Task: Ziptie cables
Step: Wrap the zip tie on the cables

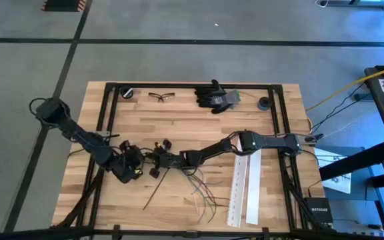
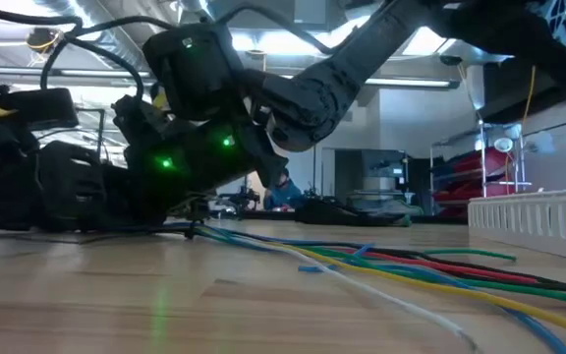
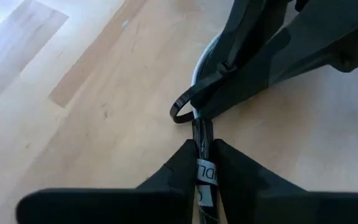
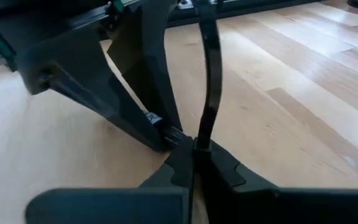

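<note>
Two arms meet near the middle of the desk (image 1: 179, 127), and I have their tools almost tip to tip: the left tool (image 1: 141, 171) low at the left-centre, the right tool (image 1: 157, 160) reaching in from the right. From above I count one perforated and one plain white strip lying side by side toward the right front, one pair of glasses (image 1: 161, 97), one pair of dark gloves (image 1: 216, 97) and two small round black objects at the far edge; the cables (image 1: 202, 190) fan out loose on the wood just in front of the right arm, too thin there for me to count. The low view gives me what the overhead cannot: their colours, with green, red, blue, yellow, black and white strands (image 2: 411, 270) running across the desk from under the tools. My left wrist camera shows that tool (image 3: 205, 163) closed on a black-wrapped cable bundle with a white label, while a black ziptie's looped end sits at the other tool's tips. My right wrist camera shows that tool (image 4: 194, 152) pinched on a black strap (image 4: 209, 74), which rises upright from its fingers.
</note>
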`<state>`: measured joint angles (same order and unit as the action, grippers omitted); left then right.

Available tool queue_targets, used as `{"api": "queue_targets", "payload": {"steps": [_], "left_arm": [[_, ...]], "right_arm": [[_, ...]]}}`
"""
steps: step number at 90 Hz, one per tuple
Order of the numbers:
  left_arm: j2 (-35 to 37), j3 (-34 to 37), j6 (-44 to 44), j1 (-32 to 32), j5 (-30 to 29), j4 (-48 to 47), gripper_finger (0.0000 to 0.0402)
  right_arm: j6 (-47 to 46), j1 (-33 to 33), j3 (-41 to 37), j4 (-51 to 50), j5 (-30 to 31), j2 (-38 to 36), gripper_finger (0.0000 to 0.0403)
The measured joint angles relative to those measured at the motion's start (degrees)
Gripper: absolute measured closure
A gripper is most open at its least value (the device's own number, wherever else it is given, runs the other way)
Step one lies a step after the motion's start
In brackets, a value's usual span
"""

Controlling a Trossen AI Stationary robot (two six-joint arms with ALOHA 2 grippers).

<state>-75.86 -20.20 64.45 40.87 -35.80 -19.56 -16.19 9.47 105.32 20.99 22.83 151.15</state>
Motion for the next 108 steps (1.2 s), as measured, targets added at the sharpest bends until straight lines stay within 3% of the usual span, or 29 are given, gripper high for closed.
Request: {"api": "queue_targets", "payload": {"steps": [34, 44, 56, 97, 108], "left_arm": [[0.07, 0.04, 0.88, 0.79, -0.88, 0.35, 0.0291], [2.17, -1.44, -0.23, 0.66, 0.45, -4.02, 0.0275], [6.09, -3.06, 1.04, -0.46, 0.53, -10.64, 0.0270], [3.21, 0.30, 10.59, 3.17, -4.41, 0.48, 0.0270], [4.73, -0.75, 12.08, 4.52, -0.04, -4.73, 0.0270]], "right_arm": [[-0.04, -0.02, 0.00, -0.04, -0.59, 0.00, 0.0403], [-0.03, -0.04, 0.00, 0.20, -0.59, 0.00, 0.0403], [-0.04, -0.07, -0.09, 1.46, -0.59, 0.02, 0.0403], [-0.02, -0.07, -0.08, 1.55, 0.13, 0.04, 0.0403], [-0.03, -0.07, -0.09, 1.62, 0.11, 0.04, 0.0403]]}}
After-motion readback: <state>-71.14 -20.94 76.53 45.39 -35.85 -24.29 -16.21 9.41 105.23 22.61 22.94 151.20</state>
